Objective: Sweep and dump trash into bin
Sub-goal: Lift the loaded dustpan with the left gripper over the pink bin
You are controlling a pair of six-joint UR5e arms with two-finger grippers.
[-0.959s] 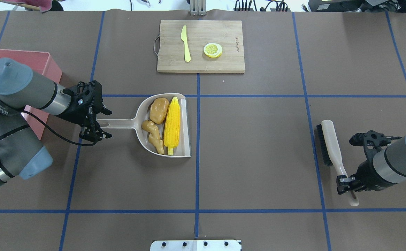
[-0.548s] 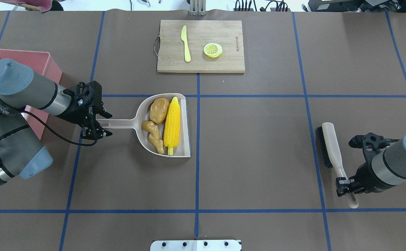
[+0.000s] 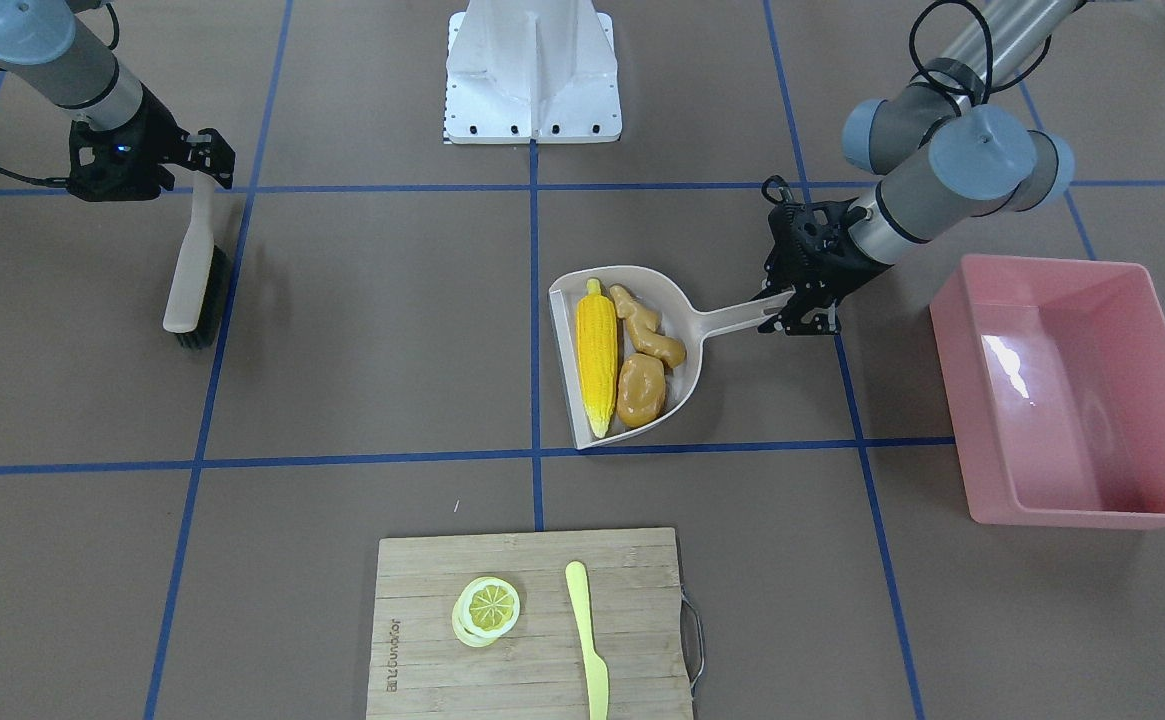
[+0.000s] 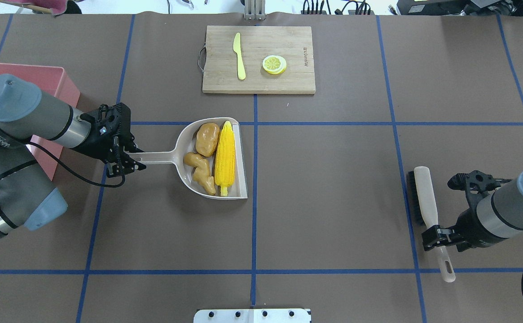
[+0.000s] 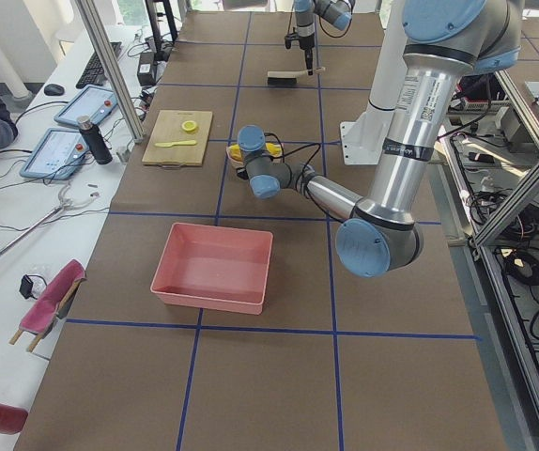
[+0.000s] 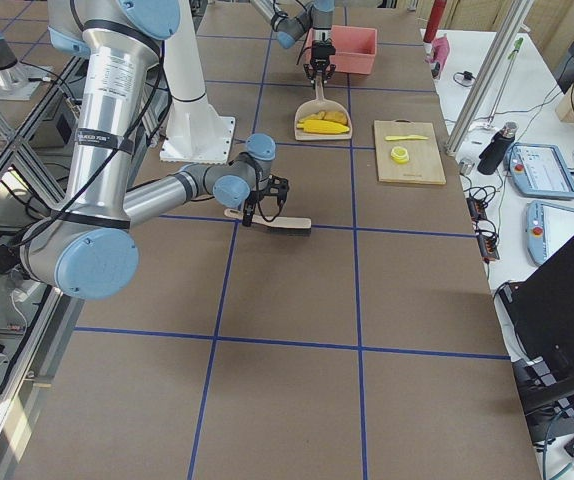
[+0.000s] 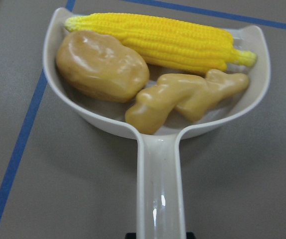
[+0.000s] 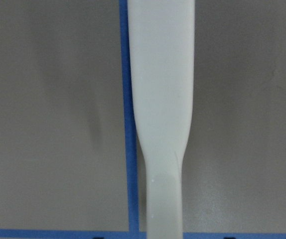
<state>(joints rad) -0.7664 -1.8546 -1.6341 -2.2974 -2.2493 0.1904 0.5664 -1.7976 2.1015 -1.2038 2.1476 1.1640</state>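
The dustpan (image 4: 158, 157) is gripped right at the end of its handle, with the fingers of the left gripper (image 4: 132, 160) clamped on it. All three pieces of trash are loaded in the pan. The corn cob (image 4: 225, 158) is laid along the open lip, with the potato lump (image 4: 208, 139) and the ginger piece (image 4: 199, 168) tucked behind it toward the handle. The bin (image 3: 1072, 420) is set well apart, out on the robot's left.

Carrying and dumping is judged to be the step in hand. The pan is best kept level or tipped slightly back toward the handle, since the lip is open and the corn would be rolled off first. The load is held far from the grip, so a slow, smooth swing is called for. The lip should be brought well inside the bin's rim before the wrist is rolled.

On the right is the brush (image 4: 425, 193), with the fingers of the right gripper (image 4: 437, 235) open around its handle, well apart from the dustpan.

Whether the pan is lifted off the bench (image 4: 324, 202) cannot be settled. In the overhead view much of the bin is covered by the left arm. The fingers are cut out of both wrist views. Whether the bristles are touching the bench cannot be told.
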